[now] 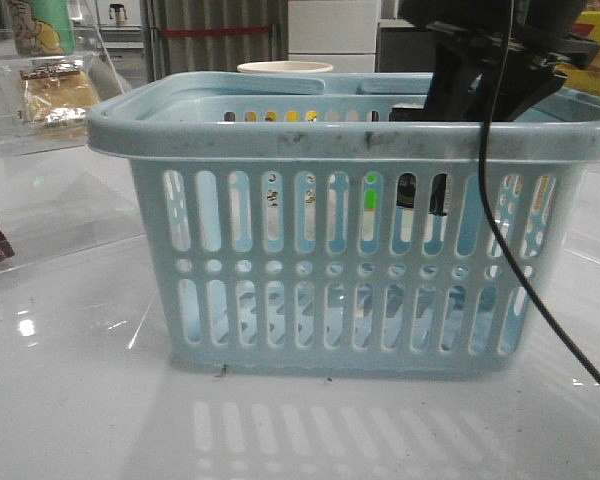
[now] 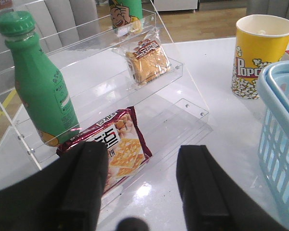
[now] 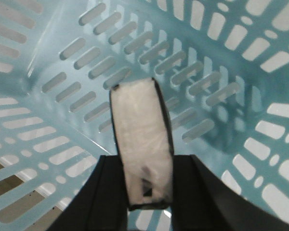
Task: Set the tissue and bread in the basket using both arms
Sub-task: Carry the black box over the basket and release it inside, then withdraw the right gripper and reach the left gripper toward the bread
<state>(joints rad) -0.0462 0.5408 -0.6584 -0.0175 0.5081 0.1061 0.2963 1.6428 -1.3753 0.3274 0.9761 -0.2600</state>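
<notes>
The pale blue basket [image 1: 350,140] stands in the middle of the table. My right arm reaches down into it from the upper right, and its gripper [image 3: 147,192] is shut on the tissue [image 3: 142,139], a small white pack with black marks, held above the basket floor [image 3: 207,57]. The bread [image 2: 147,60] lies in its clear wrapper on the upper step of a clear acrylic shelf; it also shows in the front view [image 1: 55,95] at the far left. My left gripper [image 2: 142,187] is open and empty, low over the table in front of the shelf, apart from the bread.
A dark red cracker packet [image 2: 118,144] lies on the shelf's lower step by my left fingers. A green bottle [image 2: 38,86] stands beside it. A yellow popcorn cup [image 2: 260,53] stands behind the basket's wall [image 2: 279,125].
</notes>
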